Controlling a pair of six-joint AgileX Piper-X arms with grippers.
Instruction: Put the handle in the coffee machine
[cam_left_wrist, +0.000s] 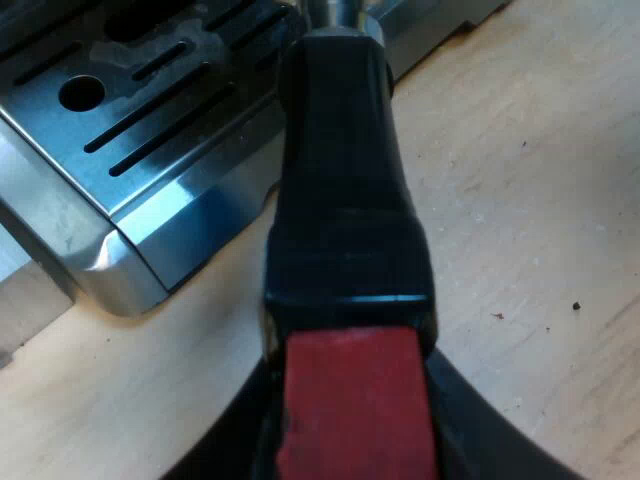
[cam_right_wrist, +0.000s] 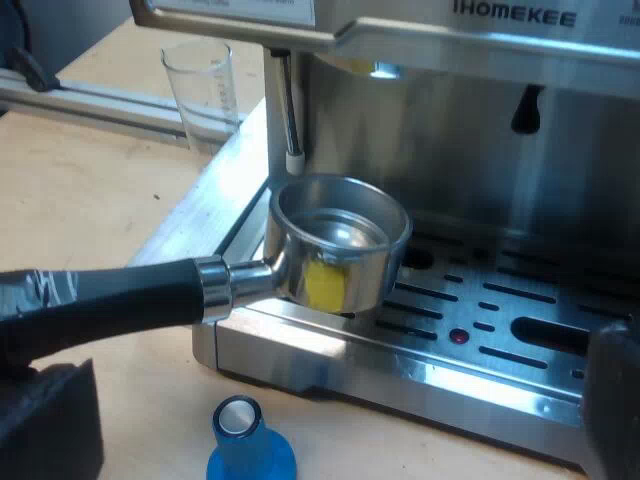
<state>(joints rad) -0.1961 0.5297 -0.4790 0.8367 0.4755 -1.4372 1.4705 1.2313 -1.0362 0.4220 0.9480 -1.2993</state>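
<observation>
The metal holder (cam_right_wrist: 340, 235) hangs level above the corner of the drip tray (cam_right_wrist: 500, 320), below the espresso machine's (cam_right_wrist: 480, 110) front. Its basket is open upward with a yellow patch on its side. The dark handle (cam_left_wrist: 340, 180) runs back to its red end (cam_left_wrist: 350, 400), and my left gripper (cam_left_wrist: 355, 445) is shut on that end, with black fingers (cam_left_wrist: 225, 445) at both sides. My right gripper (cam_right_wrist: 335, 400) is open, with one finger (cam_right_wrist: 50, 420) off the tray's corner and the other over the tray. It holds nothing.
A blue tamper (cam_right_wrist: 245, 440) stands on the wooden table just off the tray's edge, between my right fingers. A measuring glass (cam_right_wrist: 200, 85) stands beside the machine. The steam wand (cam_right_wrist: 290, 120) hangs close behind the holder's basket.
</observation>
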